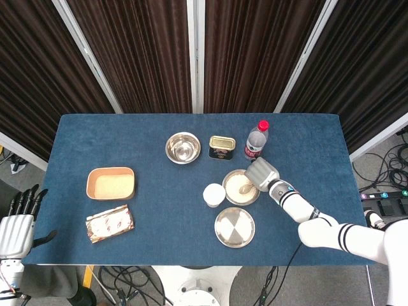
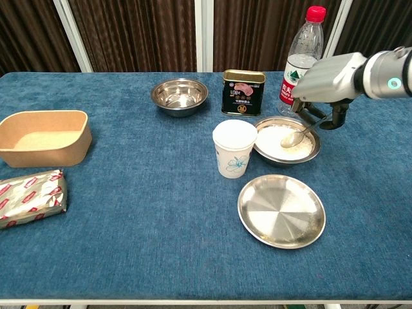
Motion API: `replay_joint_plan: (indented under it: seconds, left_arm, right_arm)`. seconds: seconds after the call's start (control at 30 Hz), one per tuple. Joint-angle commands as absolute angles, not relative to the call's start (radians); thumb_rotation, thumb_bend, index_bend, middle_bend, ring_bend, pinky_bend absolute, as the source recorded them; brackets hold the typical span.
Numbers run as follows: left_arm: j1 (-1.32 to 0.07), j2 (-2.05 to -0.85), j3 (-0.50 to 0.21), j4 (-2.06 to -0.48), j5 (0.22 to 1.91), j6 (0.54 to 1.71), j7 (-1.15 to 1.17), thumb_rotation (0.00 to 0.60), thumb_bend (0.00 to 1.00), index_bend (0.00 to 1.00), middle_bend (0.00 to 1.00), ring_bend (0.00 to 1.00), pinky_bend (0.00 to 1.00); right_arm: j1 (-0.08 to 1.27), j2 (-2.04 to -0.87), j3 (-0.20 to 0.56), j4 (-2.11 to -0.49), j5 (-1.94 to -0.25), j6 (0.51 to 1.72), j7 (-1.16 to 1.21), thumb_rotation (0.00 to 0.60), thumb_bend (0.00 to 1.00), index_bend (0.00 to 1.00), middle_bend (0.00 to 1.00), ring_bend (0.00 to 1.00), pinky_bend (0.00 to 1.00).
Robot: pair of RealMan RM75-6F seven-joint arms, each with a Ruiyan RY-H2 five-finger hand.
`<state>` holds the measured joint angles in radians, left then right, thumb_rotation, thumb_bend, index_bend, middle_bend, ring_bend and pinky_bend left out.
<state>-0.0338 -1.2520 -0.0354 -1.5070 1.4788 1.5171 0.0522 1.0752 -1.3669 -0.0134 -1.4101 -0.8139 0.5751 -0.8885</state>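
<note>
The fingers of the right hand curl down around the handle of a spoon, holding it so that its tip dips into the white powder in the steel bowl; from the head view the same hand sits over the bowl's right edge, hiding most of the spoon. The bowl stands near the middle of the blue table, with a paper cup just beside it on the left and a flat steel plate just in front of it. Behind the hand stands a water bottle with a red cap, and next to that a dark tin. Further left along the back is an empty steel basin. At the table's left side lie a brown paper tray and, in front of it, a foil-wrapped packet. The left hand hangs off the table's left edge, well apart from everything, its fingers straight and spread with nothing in them.
</note>
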Motion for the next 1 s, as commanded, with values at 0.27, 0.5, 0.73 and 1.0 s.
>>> replay_joint_plan:
  seconds: [0.27, 0.5, 0.73, 1.0]
  left_arm:
    - [-0.033, -1.258, -0.037, -1.493, 1.475, 1.516, 0.036, 0.600, 0.10, 0.15, 0.07, 0.01, 0.01]
    - [-0.025, -1.265, -0.032, -1.481, 1.474, 1.523, 0.025, 0.600, 0.10, 0.15, 0.07, 0.01, 0.01]
    - [-0.023, -1.268, -0.032, -1.476, 1.479, 1.528, 0.020, 0.600, 0.10, 0.15, 0.07, 0.01, 0.01]
    - [-0.022, -1.260, -0.033, -1.488, 1.485, 1.536, 0.031, 0.600, 0.10, 0.15, 0.07, 0.01, 0.01]
  right_arm:
    - [1.195, -1.449, -0.104, -1.396, -0.641, 0.665, -1.024, 0.600, 0.34, 0.64, 0.59, 0.27, 0.19]
    - [1.201, -1.475, -0.108, -1.395, -0.627, 0.690, -0.982, 0.600, 0.34, 0.64, 0.59, 0.27, 0.18]
    - [1.137, -1.420, -0.092, -1.430, -0.703, 0.739, -0.842, 0.600, 0.34, 0.64, 0.59, 0.27, 0.18]
    - [1.045, -1.398, -0.074, -1.417, -0.834, 0.770, -0.664, 0.600, 0.34, 0.64, 0.59, 0.27, 0.18]
